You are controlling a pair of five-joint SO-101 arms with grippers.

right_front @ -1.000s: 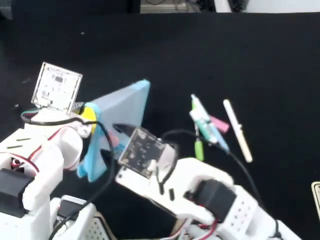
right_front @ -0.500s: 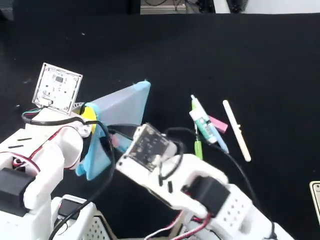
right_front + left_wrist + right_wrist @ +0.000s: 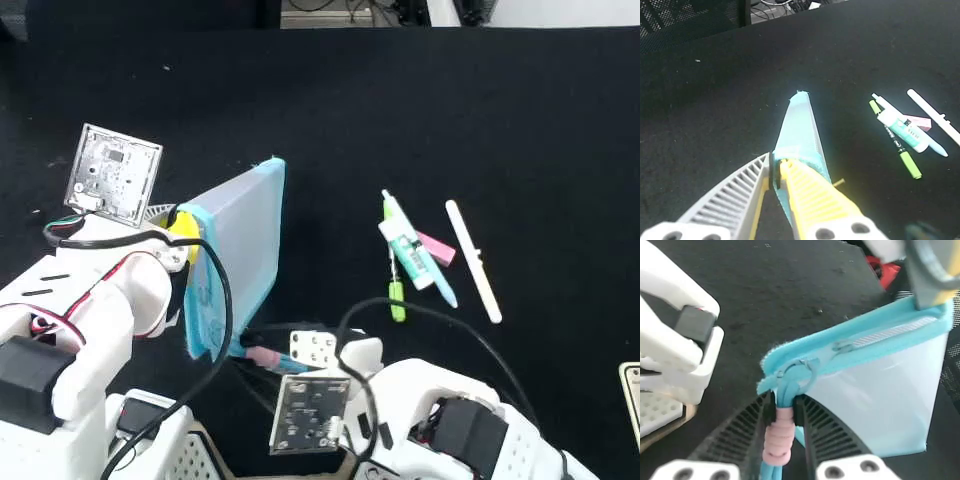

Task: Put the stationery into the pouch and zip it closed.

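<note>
High view: the stationery (image 3: pixel 415 255) lies loose on the table (image 3: pixel 450 110), well apart from the upright pouch (image 3: pixel 240 250). Left wrist view: the left gripper (image 3: pixel 775 162) pinches the pouch's edge. Right wrist view: the right gripper (image 3: pixel 784 402) is clamped on the zip pull (image 3: pixel 779 437). The step in hand looks like unzipping, and the next move calls for a steady pull along the zip.

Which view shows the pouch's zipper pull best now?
Right wrist view: the zipper pull, pink bead on blue cord, sits pinched in the right gripper at a corner of the pouch. High view: a small pink bit beside the pouch. Left wrist view: the pouch edge-on in the left gripper.
</note>
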